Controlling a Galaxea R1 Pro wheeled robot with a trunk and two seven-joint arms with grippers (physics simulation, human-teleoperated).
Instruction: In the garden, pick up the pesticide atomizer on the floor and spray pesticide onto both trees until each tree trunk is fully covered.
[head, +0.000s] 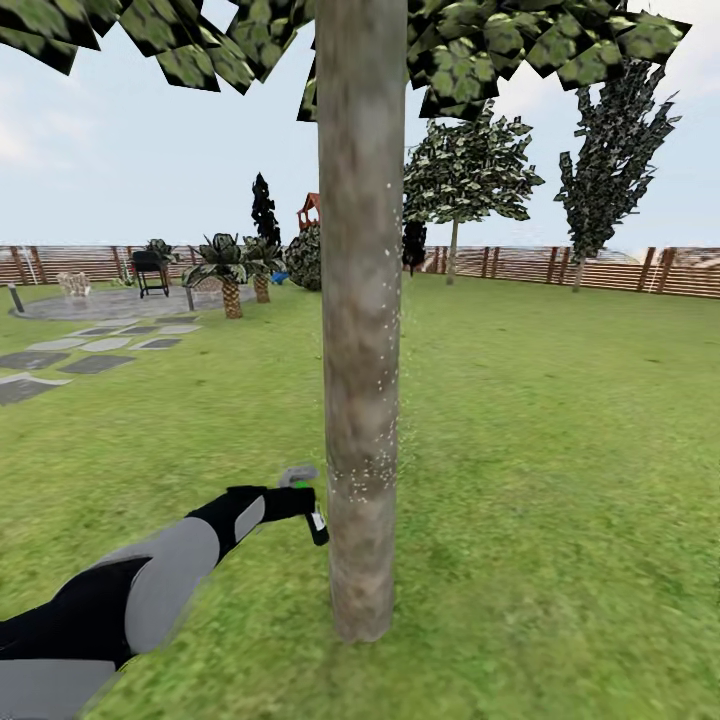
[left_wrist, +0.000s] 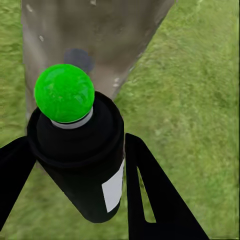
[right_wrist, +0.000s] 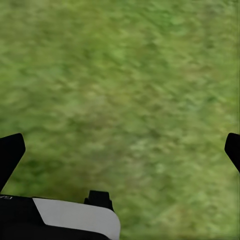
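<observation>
Closest to the head camera, the robot's left arm reaches forward from the lower left over the lawn (head: 560, 480). Its left gripper (head: 300, 497) holds the pesticide atomizer (head: 316, 524) low against the left side of the tree trunk (head: 361, 330). From the left wrist camera, the atomizer (left_wrist: 82, 160) appears as a black bottle with a white label, and its nozzle end shows as a bright green ball aimed at the trunk (left_wrist: 100, 45). The two black fingers (left_wrist: 150, 190) of the left gripper (left_wrist: 75, 165) sit on either side of the bottle, closed against it.

Fine white specks of pesticide (head: 365, 470) dot the lower bark and run up the trunk's right edge. This near tree rises straight through the middle of the head view, with flat green leaves overhead. A second broadleaf tree (head: 465, 170) stands well back near the wooden slat fence (head: 560, 265), with a dark conifer (head: 610, 150) to its right. To the far left lie grey stepping stones (head: 90, 350), low palm-like plants (head: 232, 265) and a black grill (head: 150, 270).

The right wrist camera looks down on blurred grass (right_wrist: 130, 90). The right gripper (right_wrist: 122, 150) has its dark fingertips (right_wrist: 10, 152) spread wide apart at the picture's edges, with nothing between them.
</observation>
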